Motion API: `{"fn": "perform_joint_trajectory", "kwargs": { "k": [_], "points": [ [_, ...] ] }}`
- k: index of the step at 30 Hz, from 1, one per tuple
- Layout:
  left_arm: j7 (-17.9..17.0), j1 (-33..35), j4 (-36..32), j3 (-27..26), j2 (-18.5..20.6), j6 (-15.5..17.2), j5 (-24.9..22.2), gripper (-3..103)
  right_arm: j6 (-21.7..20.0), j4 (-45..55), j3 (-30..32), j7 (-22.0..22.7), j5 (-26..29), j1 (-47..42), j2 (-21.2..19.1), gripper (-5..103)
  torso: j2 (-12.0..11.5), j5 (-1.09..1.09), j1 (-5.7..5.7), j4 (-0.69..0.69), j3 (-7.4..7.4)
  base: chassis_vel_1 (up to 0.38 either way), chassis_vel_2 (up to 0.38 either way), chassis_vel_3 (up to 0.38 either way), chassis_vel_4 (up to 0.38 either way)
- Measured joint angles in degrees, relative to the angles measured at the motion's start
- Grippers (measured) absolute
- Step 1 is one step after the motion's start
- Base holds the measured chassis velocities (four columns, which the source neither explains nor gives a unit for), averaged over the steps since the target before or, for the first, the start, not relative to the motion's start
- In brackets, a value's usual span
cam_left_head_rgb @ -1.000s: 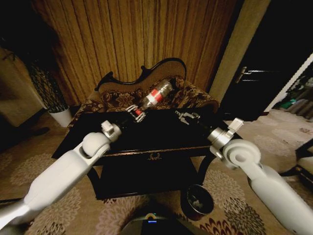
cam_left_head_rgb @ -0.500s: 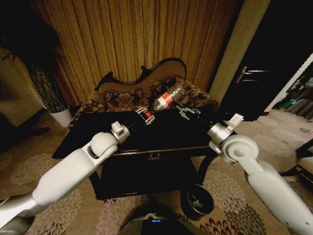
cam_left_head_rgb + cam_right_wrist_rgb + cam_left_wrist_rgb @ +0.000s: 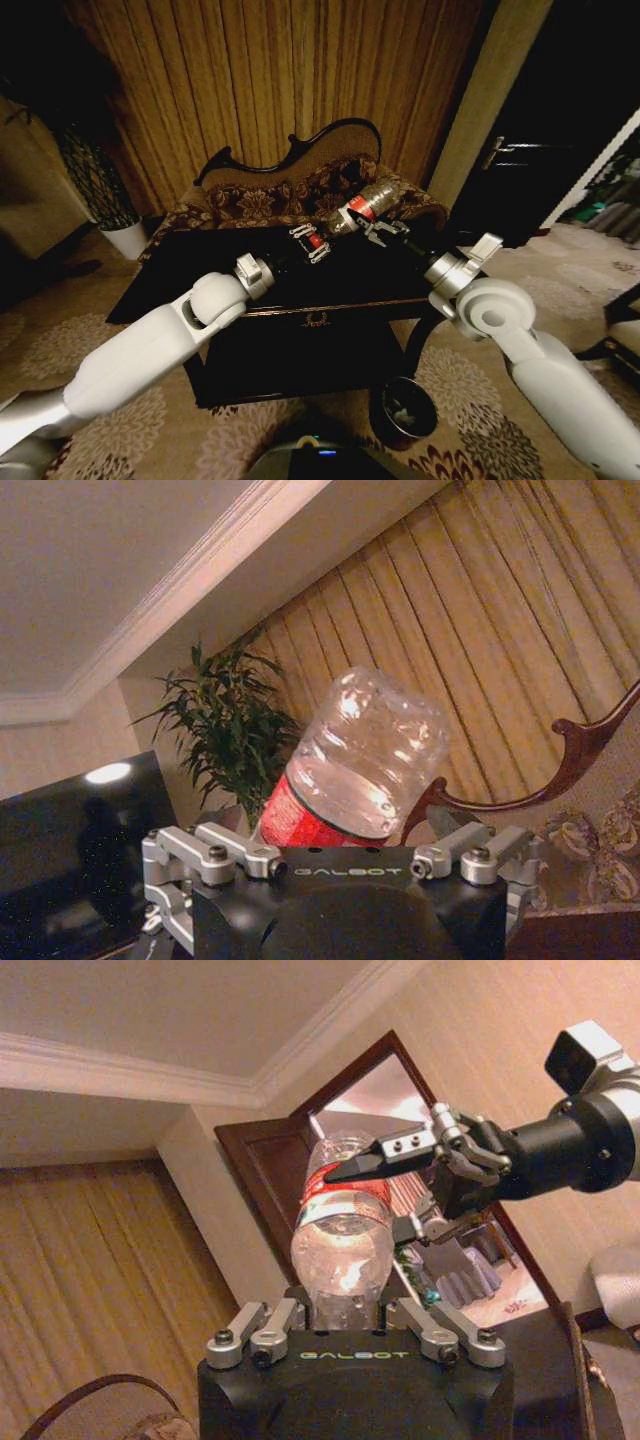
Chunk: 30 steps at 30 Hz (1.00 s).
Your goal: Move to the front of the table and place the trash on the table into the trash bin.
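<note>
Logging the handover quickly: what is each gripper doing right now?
Left gripper: shut on the bottle.
Right gripper: open around the bottle.

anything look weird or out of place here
Yes: the bottle hangs tilted in the air above the table, cap end held in the left tool, with the right tool open around its body. The trash bin stands below.
</note>
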Motion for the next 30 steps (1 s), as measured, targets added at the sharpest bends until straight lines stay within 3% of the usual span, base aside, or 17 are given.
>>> {"fn": "perform_joint_trajectory", "kwargs": {
  "k": [2,6,10,12,15,22,25,27,29,30],
  "points": [
    [0.0,0.0,0.0,0.0,0.0,0.0,0.0,30,0.0,0.0,0.0,0.0,-0.1,-0.1,0.0,101,0.0,0.00,0.00,0.00,0.00,0.000,0.000,0.000,0.000],
    [0.0,0.3,0.0,0.2,0.1,0.0,0.0,30,0.0,0.0,0.1,-0.1,-0.2,-0.1,0.1,91,0.0,0.00,0.00,0.00,0.00,0.000,0.000,0.000,0.000],
    [-0.2,0.6,-0.1,0.4,0.2,0.0,0.0,30,0.1,-0.1,0.1,-0.1,-0.2,-0.1,0.3,70,0.0,0.00,0.00,0.00,0.00,0.000,0.000,0.000,0.000],
    [-0.2,0.6,-0.1,0.5,0.3,0.0,-0.1,30,0.1,-0.1,0.0,-0.1,-0.2,-0.1,0.3,70,0.0,0.00,0.00,0.01,0.00,0.000,0.000,0.000,0.000],
    [-0.1,0.7,-0.1,0.6,0.4,-0.1,-0.1,30,0.1,0.0,0.2,-0.3,-0.2,-0.3,0.3,56,0.0,0.00,0.00,0.00,0.00,0.000,0.000,0.000,0.000],
    [-0.9,1.2,-0.6,0.7,0.4,0.4,-0.1,25,0.1,0.6,0.7,-0.5,-0.3,-1.2,0.1,43,0.0,0.00,0.00,0.00,0.00,0.000,0.000,0.000,0.000],
    [-1.7,1.8,-1.4,0.5,0.5,1.5,-0.6,40,0.2,1.1,1.1,-0.6,-0.4,-1.5,-0.1,37,0.0,0.00,0.00,0.01,0.00,0.000,0.000,0.000,0.000],
    [-1.7,1.9,-1.4,0.5,0.5,1.6,-0.7,40,0.3,1.2,1.2,-0.6,-0.4,-1.6,-0.1,33,0.0,0.00,-0.01,0.00,0.00,0.000,0.000,0.000,0.000],
    [-1.8,2.4,-1.6,0.1,0.8,1.6,-0.7,51,0.4,1.3,1.4,-0.6,-0.4,-1.8,-0.1,27,0.0,0.00,-0.01,0.00,0.00,0.000,0.000,0.000,0.000],
    [-1.8,2.4,-1.6,0.1,0.8,1.6,-0.7,51,0.4,1.3,1.4,-0.6,-0.4,-1.8,-0.1,27,0.0,0.00,-0.01,0.00,0.00,0.000,0.000,0.000,0.000]
  ]
}}
